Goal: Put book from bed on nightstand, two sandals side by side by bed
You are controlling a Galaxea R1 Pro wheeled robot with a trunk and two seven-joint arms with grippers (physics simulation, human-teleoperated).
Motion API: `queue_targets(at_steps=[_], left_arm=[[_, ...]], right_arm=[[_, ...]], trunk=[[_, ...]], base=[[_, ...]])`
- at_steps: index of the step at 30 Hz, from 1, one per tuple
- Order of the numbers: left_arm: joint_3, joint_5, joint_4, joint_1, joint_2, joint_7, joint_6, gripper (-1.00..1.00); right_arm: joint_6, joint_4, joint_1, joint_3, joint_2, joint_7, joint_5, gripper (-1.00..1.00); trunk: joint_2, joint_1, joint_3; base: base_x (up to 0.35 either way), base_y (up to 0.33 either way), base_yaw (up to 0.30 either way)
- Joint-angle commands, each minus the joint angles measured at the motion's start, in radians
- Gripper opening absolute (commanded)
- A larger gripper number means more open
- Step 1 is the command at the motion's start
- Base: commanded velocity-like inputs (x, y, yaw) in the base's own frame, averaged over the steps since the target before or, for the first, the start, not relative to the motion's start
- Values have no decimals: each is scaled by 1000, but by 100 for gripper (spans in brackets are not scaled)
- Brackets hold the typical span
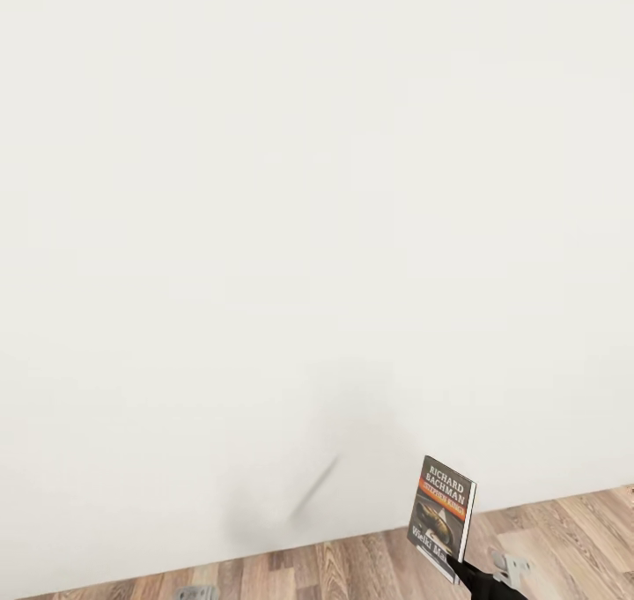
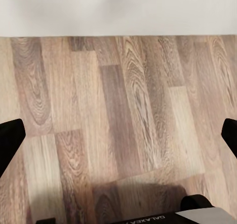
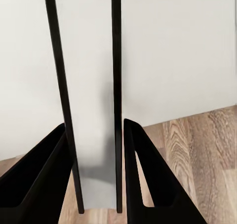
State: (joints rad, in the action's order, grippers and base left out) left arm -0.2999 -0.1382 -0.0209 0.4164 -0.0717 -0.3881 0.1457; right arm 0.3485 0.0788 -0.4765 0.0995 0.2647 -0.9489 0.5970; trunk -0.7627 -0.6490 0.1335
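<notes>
Right claw (image 3: 95, 174): two black fingers (image 3: 34, 179) closed narrowly on the book (image 3: 91, 110), one finger on each cover; in the right wrist view the book stands edge-on between them, its two dark cover edges flanking a pale grey block of pages. In the head view the same claw (image 1: 462, 569) enters at the lower right, black, gripping the book (image 1: 443, 507) by its lower edge; the book stands upright, held clear of the floor, cover facing the camera, with white "Richard Bachman" lettering above an orange band and a dark picture beneath. Left claw (image 2: 118, 135): fingers spread wide, their black tips (image 2: 10, 137) at the two opposite edges of the left wrist view, nothing between them but bare floor (image 2: 123, 110). Floor (image 1: 563, 538): light-brown wood planks, a strip along the near edge of the head view, beneath the book. Wall (image 1: 308, 186): plain white, just beyond the book, meeting the planks; carries a faint grey shadow to the left of the book. Small grey metal parts of the robot (image 1: 511, 569), near right, just beside the right claw.
</notes>
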Motion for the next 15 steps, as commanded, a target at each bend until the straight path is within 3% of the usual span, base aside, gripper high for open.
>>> queue_targets(at_steps=[1, 15], left_arm=[[-8, -11, 1, 1, 0, -3, 4, 100], [-8, -11, 1, 1, 0, -2, 5, 100]], right_arm=[[5, 4, -2, 8, 0, -5, 9, -100], [5, 4, -2, 8, 0, -5, 9, -100]], trunk=[[-1, 0, 2], [-1, 0, 4]], base=[[17, 0, -198], [3, 0, -265]])
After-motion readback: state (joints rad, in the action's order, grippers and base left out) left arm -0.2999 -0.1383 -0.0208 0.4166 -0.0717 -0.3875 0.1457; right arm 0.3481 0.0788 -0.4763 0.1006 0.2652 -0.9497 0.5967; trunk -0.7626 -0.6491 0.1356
